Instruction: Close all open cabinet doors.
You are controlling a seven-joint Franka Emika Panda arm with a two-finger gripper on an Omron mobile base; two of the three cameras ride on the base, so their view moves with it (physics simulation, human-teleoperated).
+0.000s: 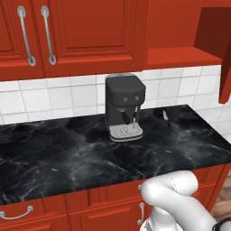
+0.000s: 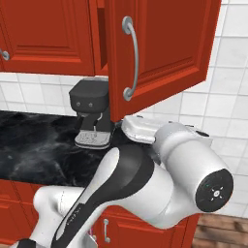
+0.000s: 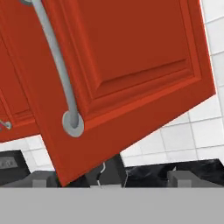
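Nearest the lens, the two grey fingertips of the jaws stand spread wide with nothing between them, and they point up at the lower edge of the open cabinet door. That door hangs swung out from the wall cabinet, its raised panel and curved silver bar handle turned toward the hand, so the hand seems placed low and in front of it to push the panel back. The door lies just above and beyond the jaws, apart from them; I see no contact.

From the right base view the same open door juts out over the desk, with the white arm bent beneath it. Behind the door's lower corner a dark coffee machine stands on the black marble desk against the white tiled wall.

Further left, the neighbouring cabinet doors sit flush and shut, their handles vertical. At the far right of the left base view the open door's edge shows, with the bare cabinet shelf exposed beside it. Closing this door appears to be the step in hand.
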